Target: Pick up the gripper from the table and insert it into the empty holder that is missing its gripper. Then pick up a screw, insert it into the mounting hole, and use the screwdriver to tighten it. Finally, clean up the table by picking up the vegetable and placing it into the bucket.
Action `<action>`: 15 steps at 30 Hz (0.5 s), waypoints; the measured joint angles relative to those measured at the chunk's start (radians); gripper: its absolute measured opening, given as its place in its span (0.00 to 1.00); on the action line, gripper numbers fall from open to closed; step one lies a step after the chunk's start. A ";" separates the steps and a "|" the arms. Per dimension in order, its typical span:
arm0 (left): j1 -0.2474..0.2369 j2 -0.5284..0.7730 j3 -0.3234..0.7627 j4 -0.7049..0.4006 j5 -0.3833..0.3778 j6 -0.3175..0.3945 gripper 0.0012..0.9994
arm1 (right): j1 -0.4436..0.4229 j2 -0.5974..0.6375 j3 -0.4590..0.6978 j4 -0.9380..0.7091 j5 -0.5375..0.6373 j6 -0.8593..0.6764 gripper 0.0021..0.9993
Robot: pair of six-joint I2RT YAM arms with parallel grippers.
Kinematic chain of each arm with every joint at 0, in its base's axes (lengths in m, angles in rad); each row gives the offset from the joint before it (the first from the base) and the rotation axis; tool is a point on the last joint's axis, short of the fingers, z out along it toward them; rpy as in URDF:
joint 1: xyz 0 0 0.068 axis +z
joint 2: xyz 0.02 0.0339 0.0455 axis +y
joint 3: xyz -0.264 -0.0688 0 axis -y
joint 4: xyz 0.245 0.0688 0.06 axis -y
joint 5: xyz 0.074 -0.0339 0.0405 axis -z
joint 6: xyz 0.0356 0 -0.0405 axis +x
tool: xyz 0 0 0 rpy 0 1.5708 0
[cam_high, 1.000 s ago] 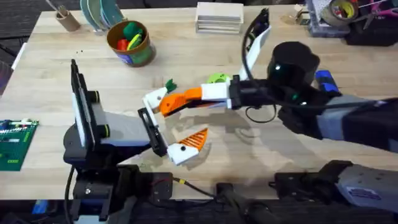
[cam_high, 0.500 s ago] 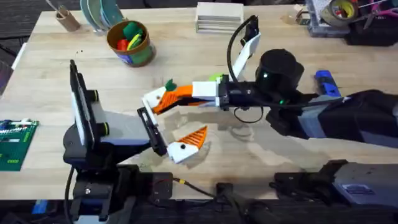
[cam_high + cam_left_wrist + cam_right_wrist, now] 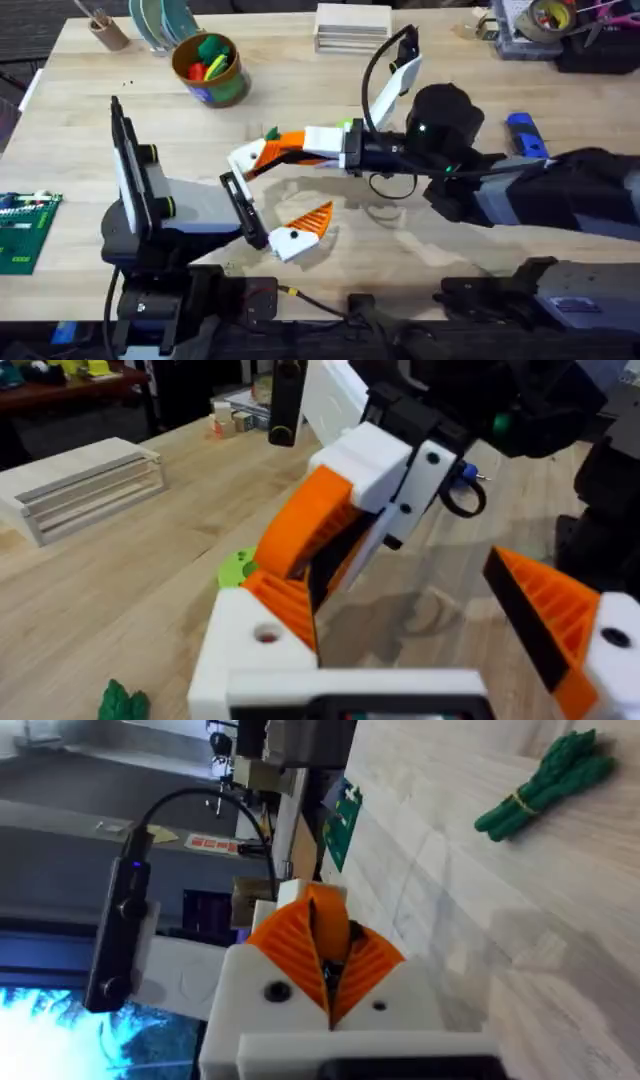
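The pale wooden tabletop (image 3: 300,90) is busy along its far edge: the bucket (image 3: 208,68) at the far left, a white slatted block (image 3: 352,27) mid-back, a tape roll (image 3: 551,15) on the right. The right gripper (image 3: 285,150) reaches across the middle, its pads clamped on the orange gripper (image 3: 300,535), whose base meets the holder (image 3: 248,158), the upper finger mount of the left gripper (image 3: 270,200). That one's jaws stand wide apart. The vegetable (image 3: 273,135) lies just beyond the holder, the screwdriver (image 3: 524,134) well right. Bare wood stays free in front, near the bases.
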 joint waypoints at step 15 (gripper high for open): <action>0.008 0.000 0.000 0.003 -0.027 -0.001 0.99 | 0.052 0.000 0.000 0.003 0.102 0.003 0.01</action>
